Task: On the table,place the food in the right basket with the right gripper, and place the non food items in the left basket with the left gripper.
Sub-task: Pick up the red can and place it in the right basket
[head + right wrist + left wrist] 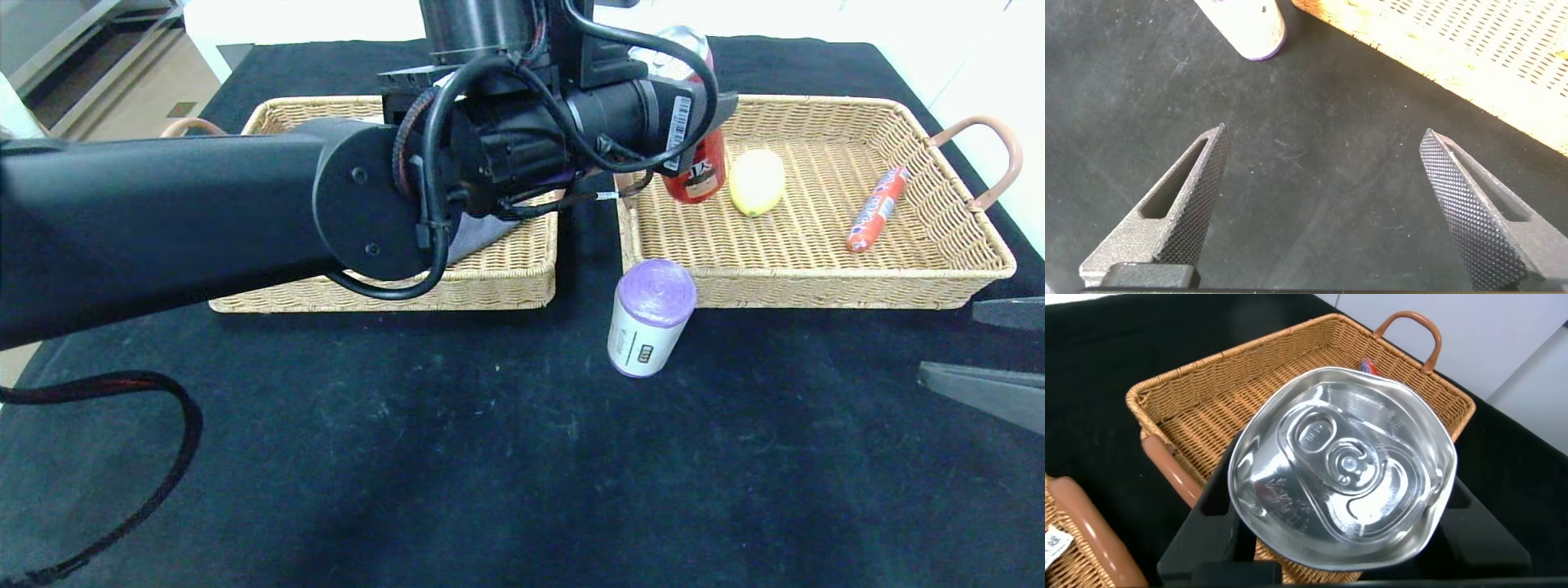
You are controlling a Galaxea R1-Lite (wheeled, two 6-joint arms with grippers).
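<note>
A red can (695, 155), upright, sits clamped in the left gripper (1339, 539) above the gap between the two baskets, over the near-left corner of the right basket (963, 282). The left basket (498, 286) lies to the gripper's left. The right gripper (1331, 204) waits with fingers spread over the cloth, a purple roll (651, 317) nearby.

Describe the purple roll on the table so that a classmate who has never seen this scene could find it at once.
Start at the right wicker basket. Just outside its front left corner, on the black tablecloth, lies a short cylindrical purple roll with a white label. It alone sits outside both baskets.
</note>
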